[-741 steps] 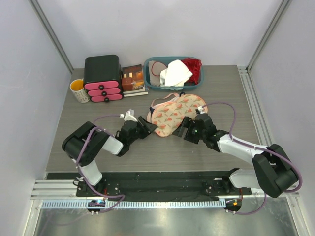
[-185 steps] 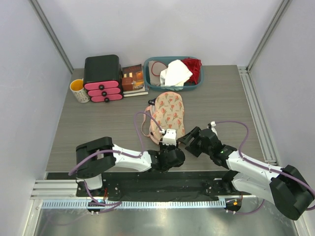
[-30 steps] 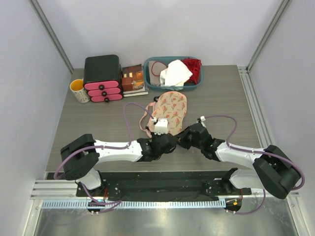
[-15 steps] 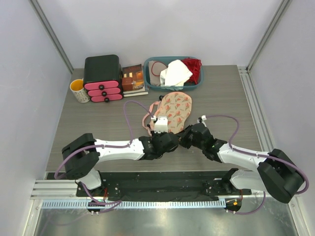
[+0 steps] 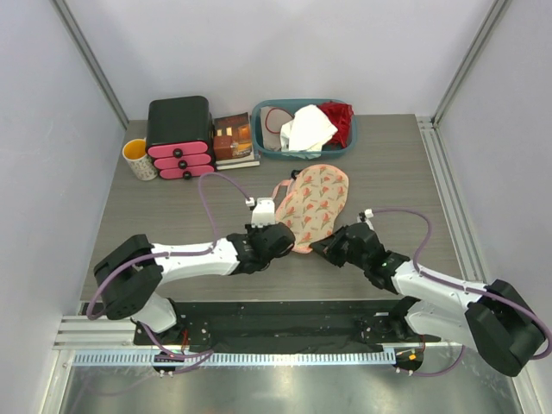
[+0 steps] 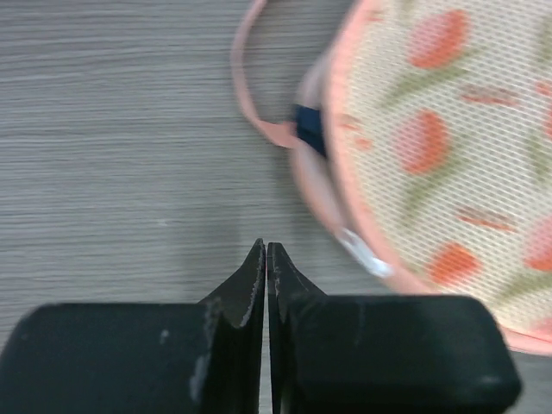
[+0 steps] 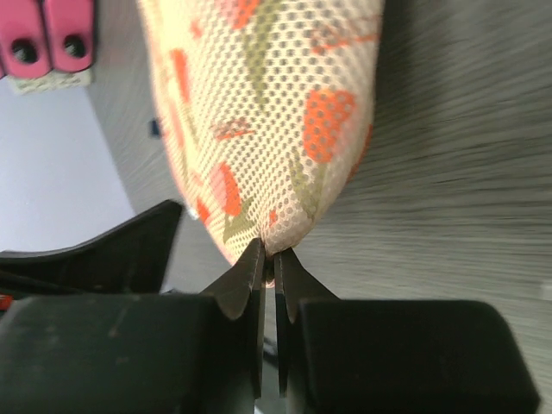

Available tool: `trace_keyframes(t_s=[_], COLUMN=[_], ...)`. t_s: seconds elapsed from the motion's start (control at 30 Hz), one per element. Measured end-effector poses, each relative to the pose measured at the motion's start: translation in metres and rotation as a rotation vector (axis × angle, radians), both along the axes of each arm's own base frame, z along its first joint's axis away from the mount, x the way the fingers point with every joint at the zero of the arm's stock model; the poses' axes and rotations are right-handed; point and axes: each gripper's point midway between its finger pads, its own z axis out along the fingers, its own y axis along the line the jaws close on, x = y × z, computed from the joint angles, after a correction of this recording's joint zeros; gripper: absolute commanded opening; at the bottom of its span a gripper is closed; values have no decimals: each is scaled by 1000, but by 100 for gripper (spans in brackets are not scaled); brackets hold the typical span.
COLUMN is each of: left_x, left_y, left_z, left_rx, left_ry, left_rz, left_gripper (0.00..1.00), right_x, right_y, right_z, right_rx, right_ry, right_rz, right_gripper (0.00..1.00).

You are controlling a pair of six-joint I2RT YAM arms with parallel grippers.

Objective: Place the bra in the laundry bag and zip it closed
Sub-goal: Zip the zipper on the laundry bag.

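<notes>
Right tool (image 7: 269, 255) pinches the laundry bag (image 7: 267, 103) at its tip; left tool (image 6: 266, 249), closed empty, lies beside it.

On the grey wood-grain desk (image 5: 388, 172), the pale pink floral mesh laundry bag (image 5: 319, 203) lies near the middle, slanting from near-left to far-right. A sliver of the dark navy blue bra (image 6: 310, 129) sits inside its left edge (the left wrist view shows it). The left fingers (image 6: 246, 289) are just left of the bag's near end, apart from it. The right fingers (image 7: 246, 285) touch its near tip. Behind the bag stands the teal plastic basket (image 5: 293, 155), holding a white cloth (image 5: 306, 128) and a red garment (image 5: 338, 121). To its left come stacked books (image 5: 233, 138), a black box with pink drawers (image 5: 179, 129), then a yellow-rimmed mug (image 5: 138, 159).
</notes>
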Motion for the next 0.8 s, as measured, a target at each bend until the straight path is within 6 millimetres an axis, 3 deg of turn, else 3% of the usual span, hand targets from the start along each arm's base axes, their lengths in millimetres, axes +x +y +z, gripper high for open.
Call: trace_keyframes(t_s=[0.13,0.27,0.3,0.37,0.4,0.5,0.63,0.8], left_x=[4,-3,-6,-13,-17,-31,-40,-46], left_y=[24,28,25,19,14,-1,-28,-46], left_z=[-7,-7,-7,-4,-1,5,8,2], left_rx=[45,41,23,-29,-72,-180,-249,-264], left_ry=[10,23,24,27,24,21,38,53], left_rz=[11,-43,-64,-129,-168,-285,-416,-510], left_gripper=[0,0,13,27,39,52,55,52], right_x=[-4,-4,-4,-6,-6,-6,-7,-10], right_y=[-21,-32,-34,-37,-38,-39,-39,-37], right_z=[-22,-27,-27,-28,-28,-26,-25,-23], right_rx=[-68,-111,-123,-151,-168,-197,-211,-208], right_ry=[48,46,41,34,33,22,17,19], right_rz=[-11,8,18,41,54,86,114,137], right_gripper=[9,9,9,9,9,9,9,9])
